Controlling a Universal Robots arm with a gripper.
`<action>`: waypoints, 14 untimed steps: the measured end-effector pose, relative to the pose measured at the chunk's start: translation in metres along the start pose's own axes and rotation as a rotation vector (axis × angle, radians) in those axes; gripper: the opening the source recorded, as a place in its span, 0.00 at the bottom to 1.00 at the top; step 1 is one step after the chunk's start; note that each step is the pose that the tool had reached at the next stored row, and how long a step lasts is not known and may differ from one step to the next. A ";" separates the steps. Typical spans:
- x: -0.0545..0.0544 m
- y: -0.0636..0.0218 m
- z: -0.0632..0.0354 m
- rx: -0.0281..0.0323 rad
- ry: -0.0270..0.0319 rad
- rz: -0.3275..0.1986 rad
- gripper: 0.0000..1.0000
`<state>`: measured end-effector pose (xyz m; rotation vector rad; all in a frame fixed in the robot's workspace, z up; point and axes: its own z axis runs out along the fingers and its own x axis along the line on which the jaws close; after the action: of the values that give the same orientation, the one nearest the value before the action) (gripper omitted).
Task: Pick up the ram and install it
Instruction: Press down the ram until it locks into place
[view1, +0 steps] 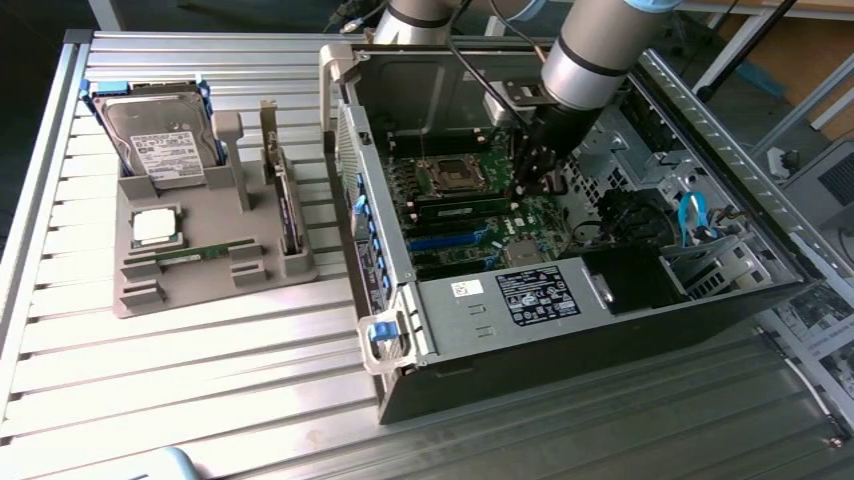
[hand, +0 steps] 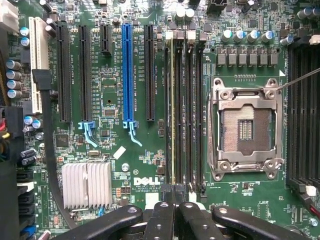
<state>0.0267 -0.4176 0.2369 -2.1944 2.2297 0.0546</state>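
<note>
I see my black claw (hand: 175, 200) closed empty above the thin green RAM stick (hand: 173, 110), seated in its motherboard slot.

The ram (hand: 173, 110) stands in a motherboard (hand: 125, 165) slot beside the CPU socket (hand: 246, 129).

The exterior view is looking down from high above the open computer case (view1: 574, 250); the wrist view is facing its motherboard (hand: 115, 90) closely.

A ribbed aluminium table (view1: 200, 380) lies under bright light, with a pale frame (view1: 834, 105) behind.
</note>
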 end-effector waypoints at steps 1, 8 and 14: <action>0.000 0.0000 0.0007 0.0000 0.0000 0.000 0.11; 0.000 0.0001 0.0071 -0.0001 0.0005 0.000 0.11; 0.001 0.0002 0.0111 -0.0002 0.0009 0.000 0.11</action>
<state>0.0264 -0.4177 0.2258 -2.1950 2.2302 0.0539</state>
